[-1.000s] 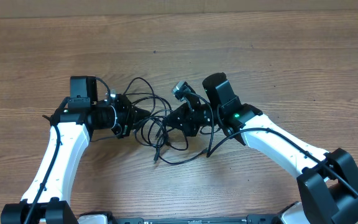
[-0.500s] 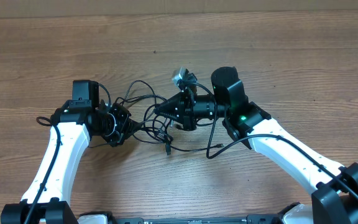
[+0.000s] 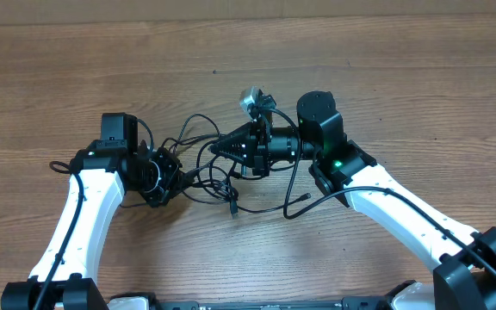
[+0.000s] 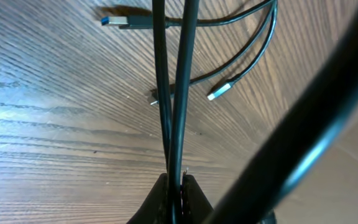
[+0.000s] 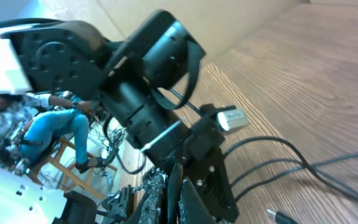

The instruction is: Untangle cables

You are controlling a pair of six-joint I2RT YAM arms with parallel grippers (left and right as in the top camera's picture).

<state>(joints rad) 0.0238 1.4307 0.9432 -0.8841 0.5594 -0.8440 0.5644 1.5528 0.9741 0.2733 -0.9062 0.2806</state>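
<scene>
A: Where its fingers press together, left gripper (image 4: 174,186) clamps two smooth, round black cables (image 4: 178,93) over the grained wood table (image 3: 360,69); a blue-tipped flat plug (image 4: 114,22) lies beyond.

B: And right gripper (image 3: 216,148)?

A: Closed too, its tip among the cables; whether it holds one is unclear.

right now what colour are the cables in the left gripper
Black; the cables show best in the left wrist view.
</scene>
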